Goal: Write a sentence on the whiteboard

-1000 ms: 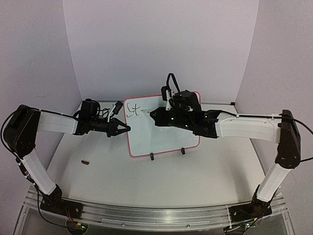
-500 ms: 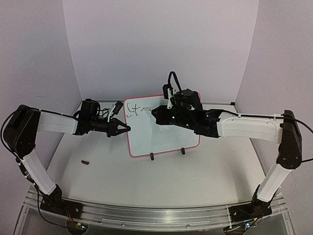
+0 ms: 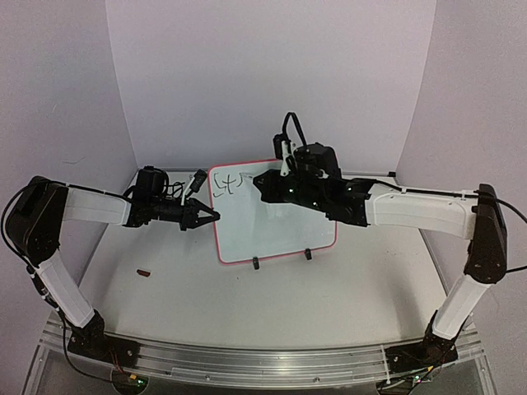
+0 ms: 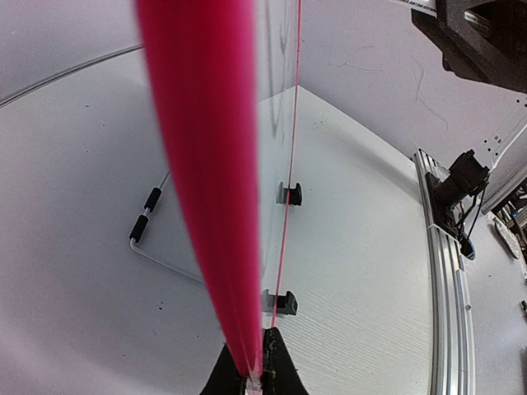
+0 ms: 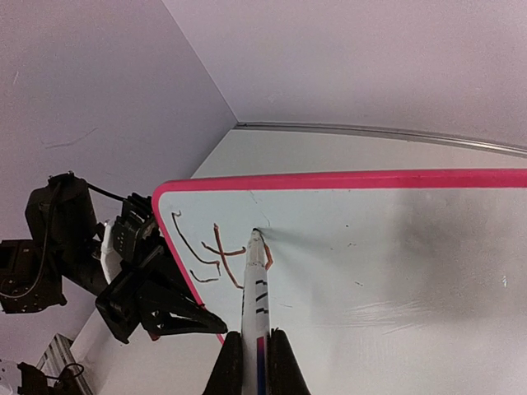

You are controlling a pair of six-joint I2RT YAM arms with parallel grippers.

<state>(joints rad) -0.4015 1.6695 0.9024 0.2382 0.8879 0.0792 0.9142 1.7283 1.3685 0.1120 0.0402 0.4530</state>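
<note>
The whiteboard point(image 3: 280, 222) stands tilted on the table, white with a pink-red border. My left gripper point(image 3: 212, 216) is shut on its left edge; in the left wrist view that pink edge point(image 4: 202, 181) runs up from between the fingers of the left gripper point(image 4: 254, 364). My right gripper point(image 5: 255, 337) is shut on a white marker point(image 5: 255, 288), and its tip touches the whiteboard point(image 5: 395, 247) near the top left corner. The sentence point(image 5: 210, 251) is only a few thin strokes there, an "S", a "t" and a short curve beside the tip. From above, these sentence strokes point(image 3: 226, 183) sit just left of the right gripper point(image 3: 262, 186).
Two black clips point(image 3: 255, 263) point(image 3: 308, 254) hold the board's lower edge, and a wire stand point(image 4: 152, 239) props it from behind. A small dark red object point(image 3: 145, 272) lies on the table at the left. Purple walls close the back and sides.
The right gripper has shifted slightly up and right with the marker, and a new short stroke has appeared to the right of the "t". The left arm has not moved.
</note>
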